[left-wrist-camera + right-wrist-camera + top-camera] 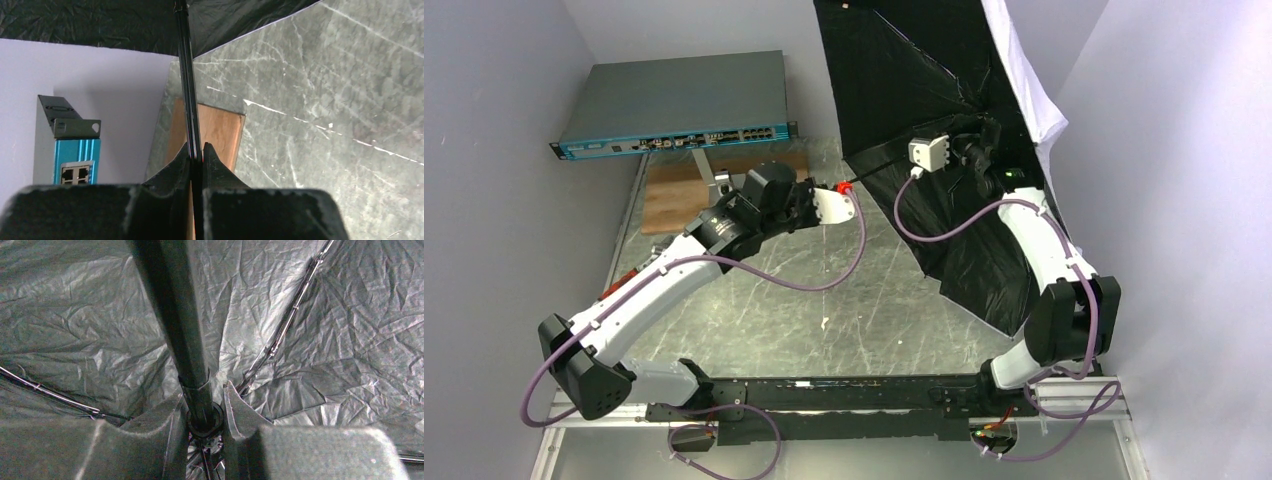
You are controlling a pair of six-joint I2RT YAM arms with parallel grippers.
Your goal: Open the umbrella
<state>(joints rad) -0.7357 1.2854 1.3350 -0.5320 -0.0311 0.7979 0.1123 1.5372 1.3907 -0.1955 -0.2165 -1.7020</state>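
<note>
Open umbrella leaning over the tabletop, left pincer pinching its thin black shaft, right pincer clamped on that shaft among the ribs.

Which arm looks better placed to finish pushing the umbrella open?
Probably right: the right gripper clasps the collar inside the umbrella; the left gripper just pinches the thin shaft.

Counted: one umbrella, one switch box, one board, one worktop; two hands, left hand and right hand.
</note>
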